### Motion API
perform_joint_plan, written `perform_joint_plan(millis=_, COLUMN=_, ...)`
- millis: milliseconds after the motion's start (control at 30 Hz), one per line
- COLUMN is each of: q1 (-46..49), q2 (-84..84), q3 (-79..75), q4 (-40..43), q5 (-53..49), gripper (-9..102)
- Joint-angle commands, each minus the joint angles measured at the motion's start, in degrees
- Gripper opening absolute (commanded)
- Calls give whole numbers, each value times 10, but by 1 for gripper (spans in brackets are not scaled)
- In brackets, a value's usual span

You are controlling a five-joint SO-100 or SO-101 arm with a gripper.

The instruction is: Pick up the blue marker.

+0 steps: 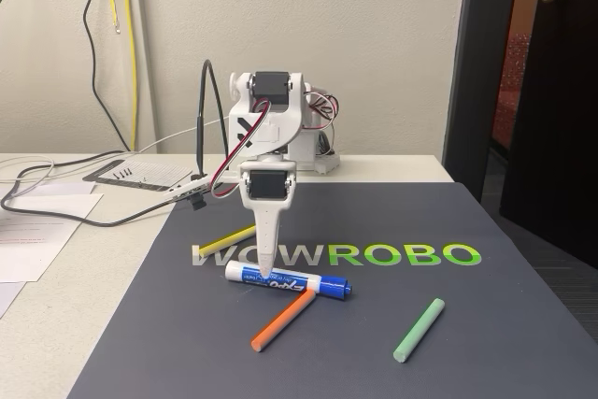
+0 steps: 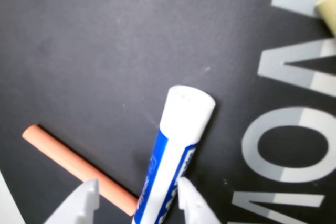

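Reading the fixed view from left to right, a yellow stick lies on the dark mat at the start of the printed lettering, partly behind the arm. Next comes the gripper, pointing down at a slight tilt with its tips at the white end of the blue marker, which lies flat across the mat just below the lettering, cap to the right. An orange stick slants away beneath it, its upper end touching the marker near the cap, and a green stick lies well apart further right. In the wrist view the jaws stand open, one fingertip on each side of the marker, so the arm looks lined up to close across the barrel, though nothing is gripped yet. The orange stick runs in close by the left finger, so it may get nudged. By count: one marker, three thin sticks, one gripper.
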Motion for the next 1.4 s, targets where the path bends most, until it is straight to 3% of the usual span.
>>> perform_joint_plan(millis=0, q1=6, q2=8, q3=-25, q4=-1, q5=-10, gripper=21)
perform_joint_plan(millis=933, q1=9, q2=4, q3=-25, q4=29, q5=-59, gripper=22)
perform_joint_plan(millis=1367, q1=10, q2=4, q3=-25, q4=30, q5=-59, gripper=10)
